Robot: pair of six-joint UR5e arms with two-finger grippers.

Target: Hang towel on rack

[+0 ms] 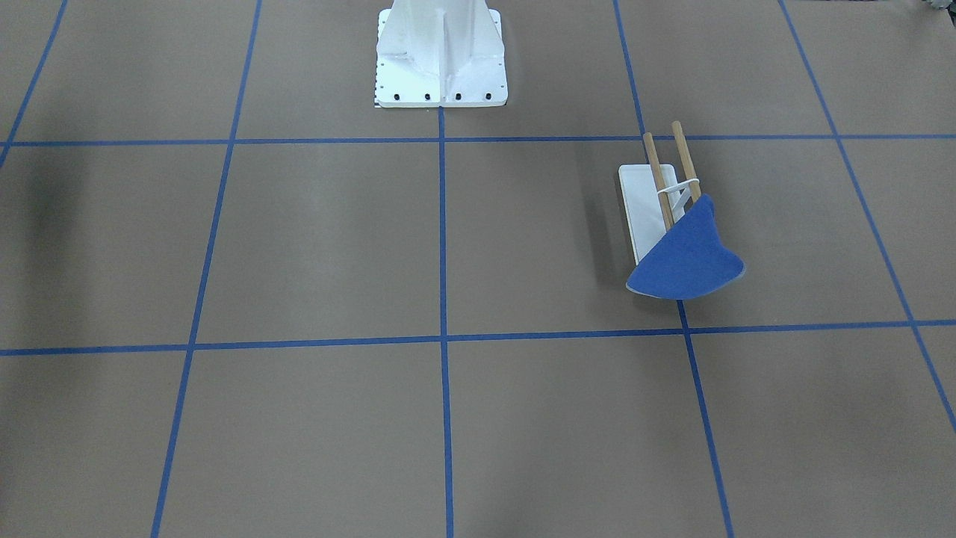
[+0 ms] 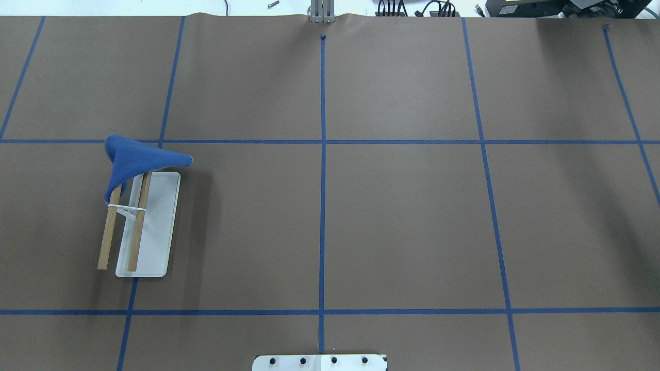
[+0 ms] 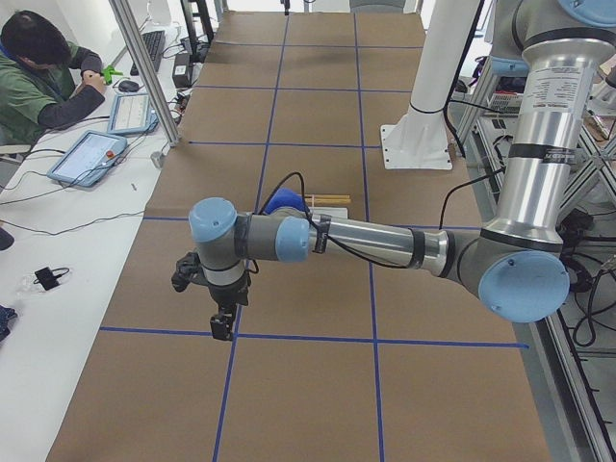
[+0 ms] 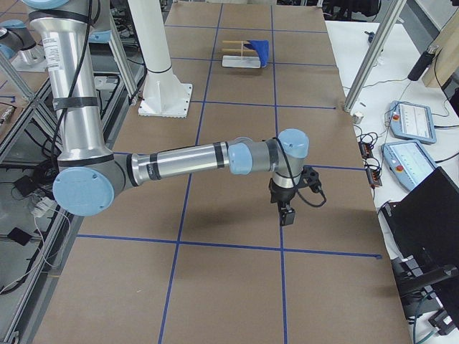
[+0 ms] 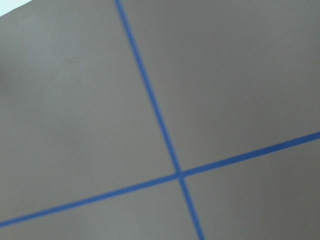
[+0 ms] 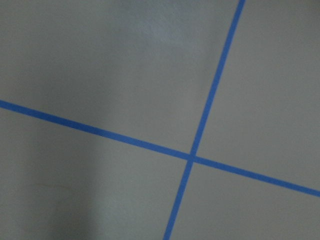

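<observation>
towel (image 2: 135, 159) draped over far end of rack (image 2: 154, 226), left side of surface (image 2: 412, 232).
i see left hand (image 3: 222, 325) and right hand (image 4: 286, 215) only side-on, well apart from rack; cannot tell their opening.

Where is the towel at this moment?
In the overhead view the towel is at the left, draped over the far end of the rack, the end nearer the view's top.

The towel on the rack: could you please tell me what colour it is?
The towel is bright blue with a thin pale edge, clearest in the exterior front-facing view.
</observation>
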